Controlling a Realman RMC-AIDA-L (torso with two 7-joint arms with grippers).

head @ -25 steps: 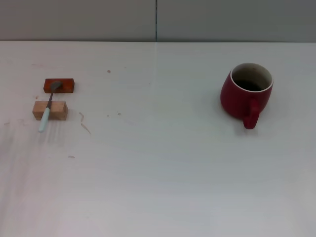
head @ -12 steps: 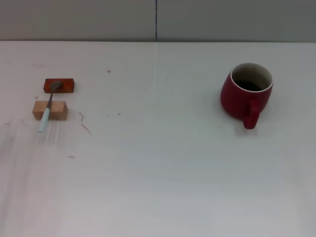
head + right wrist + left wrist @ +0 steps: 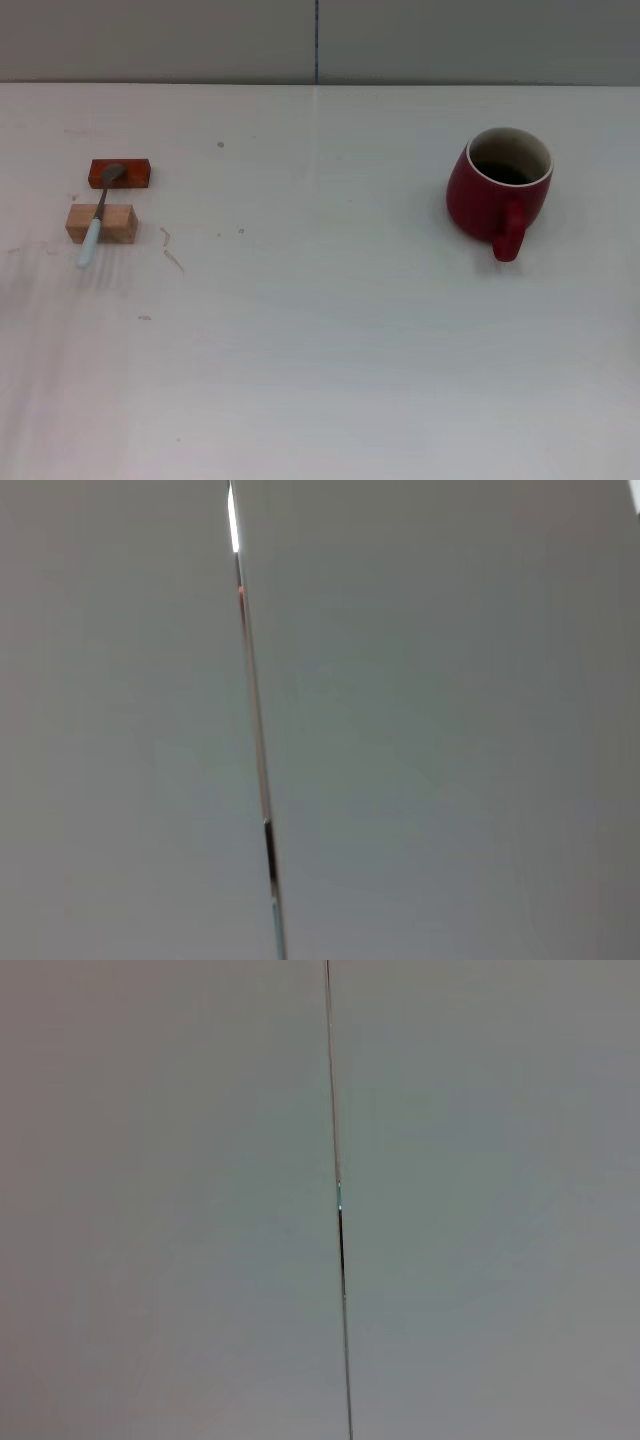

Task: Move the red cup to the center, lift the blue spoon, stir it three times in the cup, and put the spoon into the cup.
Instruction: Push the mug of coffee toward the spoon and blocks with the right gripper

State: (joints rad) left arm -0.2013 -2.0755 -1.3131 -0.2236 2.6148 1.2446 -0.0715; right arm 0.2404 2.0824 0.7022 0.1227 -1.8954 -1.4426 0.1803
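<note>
The red cup (image 3: 498,190) stands upright on the right side of the white table (image 3: 320,330), its loop handle turned toward the near edge and its dark inside showing. Far to the left lies the blue spoon (image 3: 98,218): its grey bowl rests on an orange-red block (image 3: 120,174) and its pale blue handle crosses a pale wooden block (image 3: 101,223). Neither gripper shows in any view. Both wrist views hold only a plain grey wall with a thin vertical seam.
A grey wall (image 3: 320,40) rises behind the table's far edge. A few small marks and scuffs dot the tabletop (image 3: 170,255) near the blocks.
</note>
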